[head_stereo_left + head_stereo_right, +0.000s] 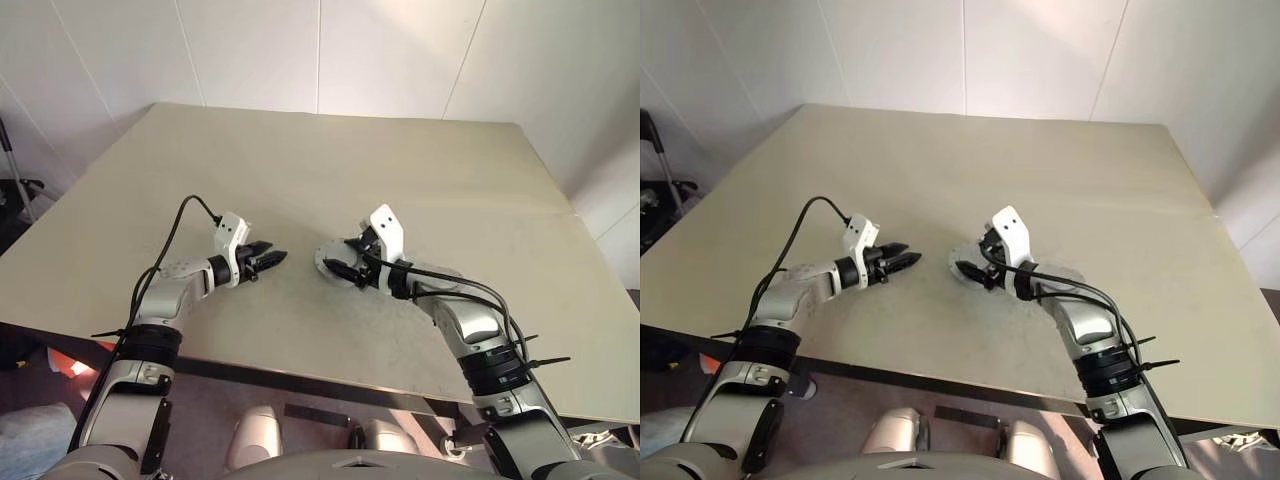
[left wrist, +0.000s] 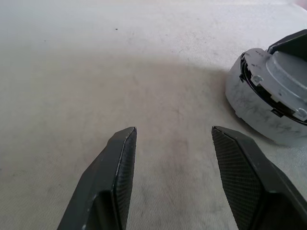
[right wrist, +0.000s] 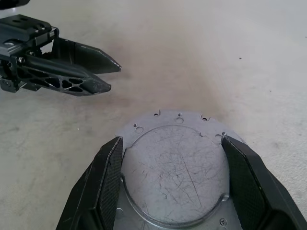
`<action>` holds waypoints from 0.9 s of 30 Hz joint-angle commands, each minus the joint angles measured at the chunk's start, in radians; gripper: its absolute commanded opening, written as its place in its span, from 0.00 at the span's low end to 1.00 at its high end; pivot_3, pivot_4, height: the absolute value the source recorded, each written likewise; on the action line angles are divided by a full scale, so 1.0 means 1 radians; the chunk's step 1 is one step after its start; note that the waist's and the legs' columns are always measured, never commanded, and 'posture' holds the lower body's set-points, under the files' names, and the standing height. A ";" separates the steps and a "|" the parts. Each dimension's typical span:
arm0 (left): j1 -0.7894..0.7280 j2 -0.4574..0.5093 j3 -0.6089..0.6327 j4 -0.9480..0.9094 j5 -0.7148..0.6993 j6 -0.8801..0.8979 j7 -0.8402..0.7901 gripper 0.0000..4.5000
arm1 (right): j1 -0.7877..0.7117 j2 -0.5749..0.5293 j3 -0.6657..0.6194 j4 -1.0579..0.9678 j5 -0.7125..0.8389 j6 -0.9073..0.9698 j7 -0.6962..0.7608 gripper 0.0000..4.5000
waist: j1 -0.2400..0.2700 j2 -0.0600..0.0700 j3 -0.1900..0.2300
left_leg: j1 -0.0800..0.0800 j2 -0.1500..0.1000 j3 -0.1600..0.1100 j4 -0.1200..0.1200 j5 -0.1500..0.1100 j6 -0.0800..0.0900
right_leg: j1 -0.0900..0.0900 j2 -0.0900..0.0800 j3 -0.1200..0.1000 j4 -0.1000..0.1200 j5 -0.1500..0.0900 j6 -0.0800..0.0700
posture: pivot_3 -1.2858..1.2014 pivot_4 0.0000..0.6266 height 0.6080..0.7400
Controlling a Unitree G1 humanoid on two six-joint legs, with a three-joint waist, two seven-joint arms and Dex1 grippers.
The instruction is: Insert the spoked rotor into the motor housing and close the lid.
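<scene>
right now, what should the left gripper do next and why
Probably ease the left gripper toward the side of the motor housing to steady it. Its jaws stand open over bare table, apart from the housing, while the right gripper sits at the housing's top.

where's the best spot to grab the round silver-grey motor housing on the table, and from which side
Grip the round silver-grey motor housing across its width, on two opposite spots of its thick outer wall. Its scratched top face is wide and flat with no handle. Probably come in low from the robot's right, where the right gripper already has its fingers on either side of it on the beige table.
</scene>
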 commanded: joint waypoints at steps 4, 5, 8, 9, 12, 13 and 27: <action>-0.003 0.000 -0.002 -0.035 0.005 -0.009 0.003 0.59 | -0.028 0.016 -0.043 -0.070 0.036 -0.036 0.017 0.70 | 0.000 0.000 0.000 | -0.001 0.000 0.000 0.000 0.000 0.000 | -0.001 0.000 0.000 0.000 0.000 0.000 | 0.52 0.00 1.00; -0.003 -0.001 -0.003 -0.036 0.005 -0.008 0.004 0.59 | -0.028 0.015 -0.041 -0.068 0.031 -0.035 0.018 0.70 | 0.000 0.000 0.000 | -0.001 0.000 0.000 0.000 0.000 0.000 | -0.001 0.000 0.000 0.000 0.000 0.000 | 0.52 0.00 1.00; -0.003 -0.001 -0.003 -0.034 0.005 -0.009 0.003 0.59 | -0.025 0.010 -0.025 -0.044 0.006 -0.041 0.014 0.70 | 0.000 0.000 0.000 | -0.001 0.000 0.000 0.000 0.000 0.000 | -0.001 0.000 0.000 0.000 0.000 0.000 | 0.52 0.00 1.00; -0.003 -0.002 -0.003 -0.033 0.005 -0.010 0.003 0.59 | -0.023 0.008 -0.021 -0.034 -0.002 -0.043 0.013 0.70 | 0.000 0.000 0.000 | -0.001 0.000 0.000 0.000 0.000 0.000 | -0.001 0.000 0.000 0.000 0.000 0.000 | 0.52 0.00 1.00; -0.003 -0.002 -0.002 -0.031 0.005 -0.011 0.002 0.59 | -0.021 0.008 -0.020 -0.007 -0.023 -0.043 0.000 0.70 | 0.000 0.000 0.000 | -0.001 0.000 0.000 0.000 0.000 0.000 | 0.000 0.000 0.000 0.000 0.000 0.000 | 0.52 0.00 1.00; -0.002 -0.003 -0.002 -0.032 0.006 -0.011 0.002 0.59 | -0.021 0.009 -0.023 -0.002 -0.025 -0.042 -0.003 0.70 | 0.000 0.000 0.000 | -0.001 0.000 0.000 0.000 0.000 0.000 | 0.000 0.000 0.000 0.000 0.000 0.000 | 0.52 0.00 1.00; 0.015 -0.004 0.004 -0.050 0.006 -0.006 0.007 0.59 | 0.001 -0.021 -0.013 -0.017 -0.018 -0.013 0.040 0.70 | 0.001 0.000 0.000 | 0.000 0.000 0.000 0.000 0.000 0.000 | 0.000 0.000 0.000 0.000 0.000 0.000 | 0.52 0.00 1.00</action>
